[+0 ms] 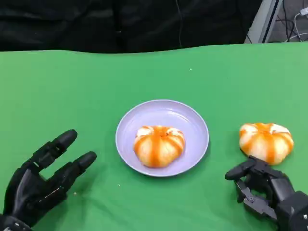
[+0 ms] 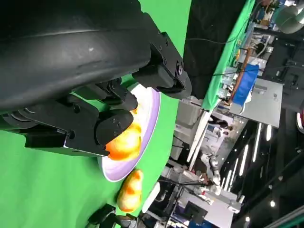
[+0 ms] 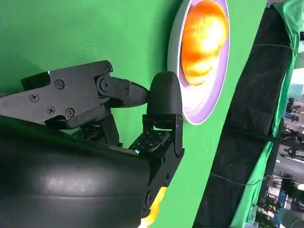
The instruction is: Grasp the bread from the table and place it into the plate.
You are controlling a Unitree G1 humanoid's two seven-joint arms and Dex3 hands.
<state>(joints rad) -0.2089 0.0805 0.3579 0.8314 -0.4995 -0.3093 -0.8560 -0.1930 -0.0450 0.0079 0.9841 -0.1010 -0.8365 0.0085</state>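
Tabletop [image 1: 57, 91]: green cloth, far edge against a black backdrop; wide bare stretches left of the plate and along the far side.
Plate [image 1: 192, 120]: lilac, round, mid-tabletop, between the two hands; green margin all round its rim.
Bread on plate [image 1: 159, 145]: orange-striped bun resting inside the plate, toward its near side.
Bread on tabletop [image 1: 266, 141]: second striped bun, right of the plate and apart from it, close to the picture's right edge.
Left hand [image 1: 43, 180]: near-left of the plate, fingers apart and stretched toward it, holding nothing; open cloth between fingertips and rim.
Right hand [image 1: 267, 190]: just on the near side of the bread on tabletop, fingers curled inward, nothing in them; whether the fingertips touch the bun cannot be told.
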